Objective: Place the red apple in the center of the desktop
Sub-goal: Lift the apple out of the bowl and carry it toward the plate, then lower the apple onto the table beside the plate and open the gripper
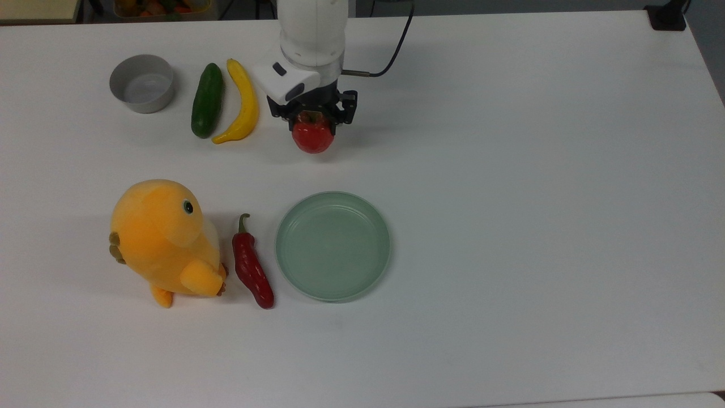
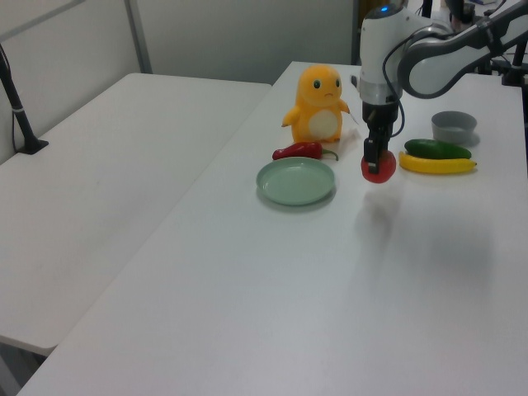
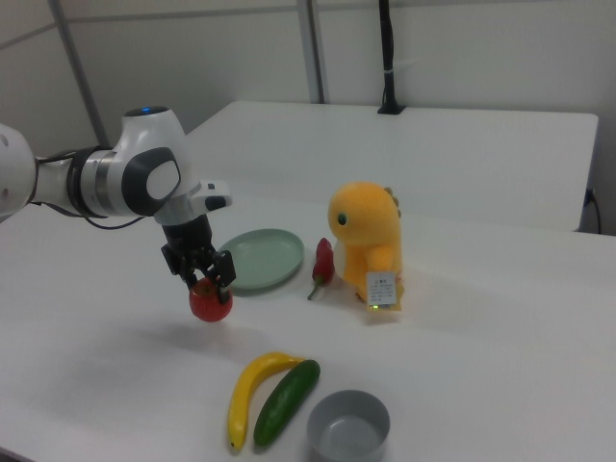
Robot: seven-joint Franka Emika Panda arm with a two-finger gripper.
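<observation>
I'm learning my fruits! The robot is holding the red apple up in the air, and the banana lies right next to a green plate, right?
Not quite: the banana lies next to a green cucumber, as the top view shows. The end effector does hold the red apple up.

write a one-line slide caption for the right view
Two-finger gripper holds a glossy round red apple just above the plain white desktop, beside a round pale-green plate.

lab | white desktop (image 1: 510,170) — robot arm (image 3: 115,183) — toy food props
</observation>
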